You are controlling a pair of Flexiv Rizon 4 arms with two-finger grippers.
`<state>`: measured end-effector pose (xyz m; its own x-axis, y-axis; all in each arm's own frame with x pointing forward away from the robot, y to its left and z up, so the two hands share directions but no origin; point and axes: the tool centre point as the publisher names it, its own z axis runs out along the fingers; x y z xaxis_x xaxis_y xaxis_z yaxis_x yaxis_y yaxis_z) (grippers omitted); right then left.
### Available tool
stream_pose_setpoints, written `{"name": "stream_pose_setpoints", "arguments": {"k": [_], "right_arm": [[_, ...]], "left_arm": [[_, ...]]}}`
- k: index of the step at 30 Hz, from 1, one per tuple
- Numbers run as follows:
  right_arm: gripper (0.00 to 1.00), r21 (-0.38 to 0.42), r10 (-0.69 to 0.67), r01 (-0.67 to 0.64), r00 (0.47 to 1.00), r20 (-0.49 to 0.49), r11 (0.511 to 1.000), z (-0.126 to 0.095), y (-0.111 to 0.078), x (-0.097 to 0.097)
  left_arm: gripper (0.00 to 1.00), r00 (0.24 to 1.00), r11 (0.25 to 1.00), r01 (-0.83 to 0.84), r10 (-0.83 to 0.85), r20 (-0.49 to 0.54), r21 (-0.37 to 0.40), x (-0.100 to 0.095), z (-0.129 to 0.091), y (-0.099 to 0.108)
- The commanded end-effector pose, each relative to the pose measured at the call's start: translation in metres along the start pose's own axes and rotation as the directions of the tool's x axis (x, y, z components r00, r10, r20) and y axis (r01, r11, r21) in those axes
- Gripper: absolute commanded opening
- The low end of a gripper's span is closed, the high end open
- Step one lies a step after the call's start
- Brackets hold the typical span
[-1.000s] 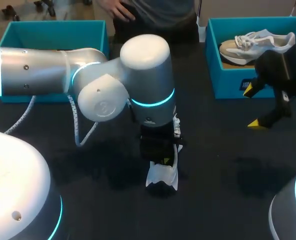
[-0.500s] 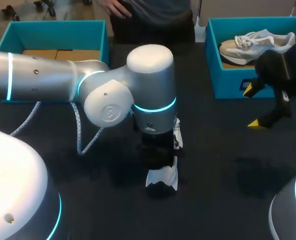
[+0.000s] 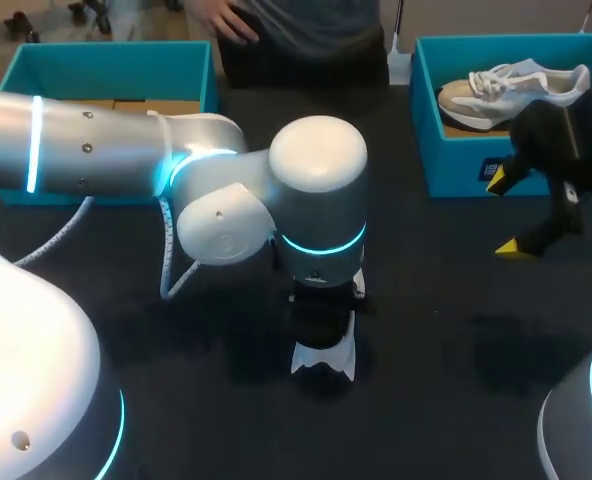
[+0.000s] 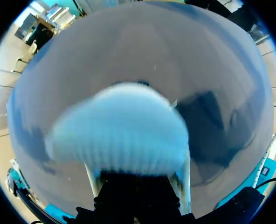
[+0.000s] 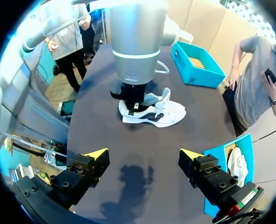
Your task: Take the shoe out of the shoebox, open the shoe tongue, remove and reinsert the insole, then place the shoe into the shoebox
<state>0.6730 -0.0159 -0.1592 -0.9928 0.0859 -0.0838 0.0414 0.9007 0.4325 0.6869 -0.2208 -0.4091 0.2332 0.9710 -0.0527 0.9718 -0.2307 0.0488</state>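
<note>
As L arm (image 3: 316,200) moved down over shoe (image 5: 162,115), L claw (image 5: 134,105) unclear; R claw (image 5: 142,154) apart, unmoved.

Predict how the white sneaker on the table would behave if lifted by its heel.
Probably light for its size: the white sneaker looks a fabric trainer. Its upper likely flexes, the thick sole less so. Long and low, it shouldn't roll.
</note>
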Motion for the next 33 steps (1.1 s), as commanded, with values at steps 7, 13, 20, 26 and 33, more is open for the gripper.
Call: {"name": "stream_pose_setpoints", "arguments": {"k": [7, 13, 20, 26, 33], "right_arm": [[1.00, 0.004, 0.001, -0.001, 1.000, -0.002, 1.000, 0.002, 0.001, -0.002], [1.00, 0.004, 0.001, -0.001, 1.000, -0.002, 1.000, 0.002, 0.001, -0.002], [1.00, 0.004, 0.001, -0.001, 1.000, -0.002, 1.000, 0.002, 0.001, -0.002], [1.00, 0.004, 0.001, -0.001, 1.000, -0.002, 1.000, 0.002, 0.001, -0.002], [1.00, 0.004, 0.001, -0.001, 1.000, -0.002, 1.000, 0.002, 0.001, -0.002]], "left_arm": [[0.00, 0.999, 0.992, 0.007, -0.011, -0.031, -0.123, 0.006, 0.052, 0.031], [0.00, 0.999, 0.982, 0.042, -0.045, -0.012, -0.185, 0.005, 0.055, 0.047], [0.00, 0.997, 0.971, 0.072, -0.072, 0.008, -0.227, 0.008, 0.040, 0.061], [0.00, 0.998, 0.973, 0.056, -0.051, 0.030, -0.224, 0.007, 0.014, 0.051], [0.00, 0.999, 0.980, 0.025, -0.018, 0.038, -0.200, 0.004, -0.020, 0.040]]}}
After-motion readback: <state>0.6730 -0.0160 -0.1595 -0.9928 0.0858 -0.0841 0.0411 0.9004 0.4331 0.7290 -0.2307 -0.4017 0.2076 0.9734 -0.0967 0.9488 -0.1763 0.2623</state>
